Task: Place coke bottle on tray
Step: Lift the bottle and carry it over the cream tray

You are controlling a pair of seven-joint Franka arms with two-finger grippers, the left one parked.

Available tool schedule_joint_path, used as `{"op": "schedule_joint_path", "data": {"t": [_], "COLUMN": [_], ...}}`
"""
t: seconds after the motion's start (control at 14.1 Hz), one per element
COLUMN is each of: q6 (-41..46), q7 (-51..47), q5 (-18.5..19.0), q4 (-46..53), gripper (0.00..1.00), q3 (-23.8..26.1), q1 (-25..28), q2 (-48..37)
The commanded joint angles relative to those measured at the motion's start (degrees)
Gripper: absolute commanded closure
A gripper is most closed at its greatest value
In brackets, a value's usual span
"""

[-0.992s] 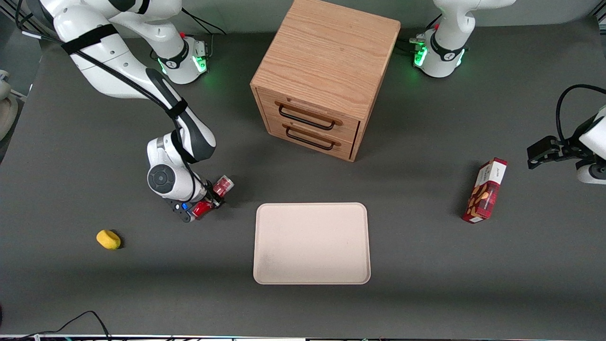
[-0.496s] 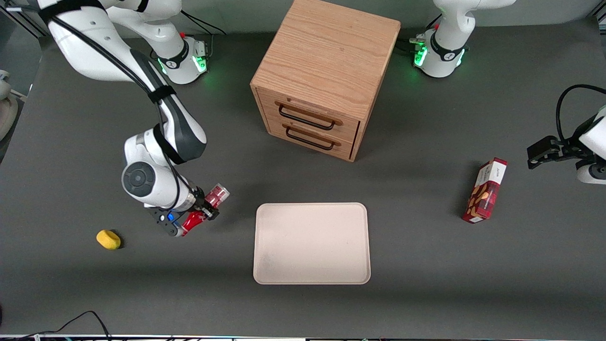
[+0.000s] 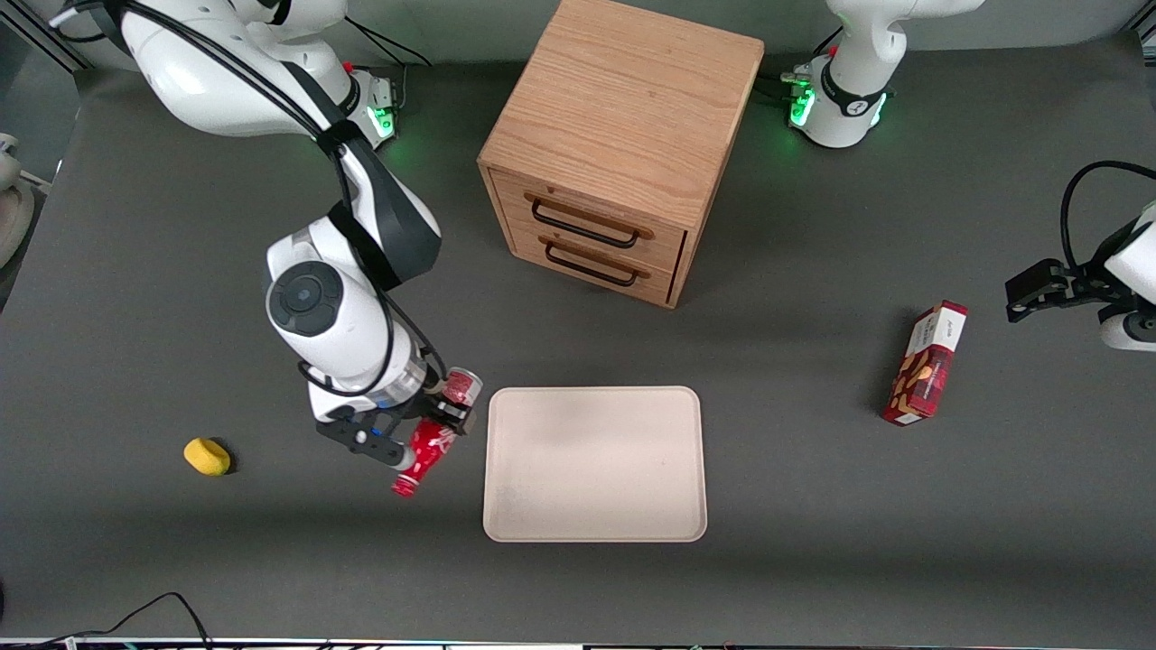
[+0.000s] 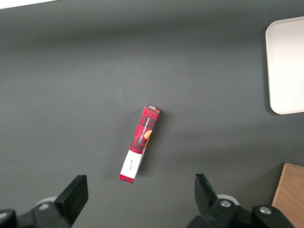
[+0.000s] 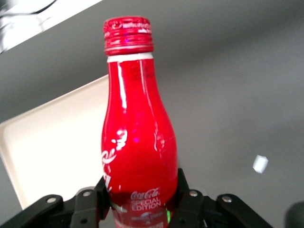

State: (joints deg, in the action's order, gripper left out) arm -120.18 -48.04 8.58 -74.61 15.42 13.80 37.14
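My right gripper (image 3: 432,424) is shut on the coke bottle (image 3: 424,451), a slim red bottle with white script and a red cap. It holds the bottle tilted above the table, cap toward the front camera, silver base away from it. The bottle hangs just beside the tray's edge on the working arm's side. The tray (image 3: 594,463) is a flat cream-beige rectangle lying in front of the drawer cabinet. In the right wrist view the fingers (image 5: 90,202) clamp the bottle (image 5: 137,137) low on its body, with the tray (image 5: 52,152) below it.
A wooden two-drawer cabinet (image 3: 614,144) stands farther from the front camera than the tray. A yellow sponge-like lump (image 3: 207,456) lies toward the working arm's end. A red snack box (image 3: 925,363) lies toward the parked arm's end, also in the left wrist view (image 4: 140,142).
My gripper has lifted the coke bottle off the table and carried it toward the tray and nearer the front camera. The bottle is now tilted with its cap forward.
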Motion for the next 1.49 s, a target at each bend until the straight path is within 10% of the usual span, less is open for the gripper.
{"op": "schedule_joint_path", "data": {"t": [0.0,0.21,1.13,1.42], "q6": [0.2,-3.6,-5.5,-6.3], "q7": [11.8,23.0,23.1,23.3], "q5": [0.1,-6.1,-8.2,-8.1], "q4": [10.2,10.4,9.9,9.7], "gripper": [0.85,0.88,0.92,0.68], "q3": [0.4,0.3,-0.2,-0.4], "q1": [1.0,1.1,2.8,2.8], "q2": [8.8,12.2,21.7,22.0]}}
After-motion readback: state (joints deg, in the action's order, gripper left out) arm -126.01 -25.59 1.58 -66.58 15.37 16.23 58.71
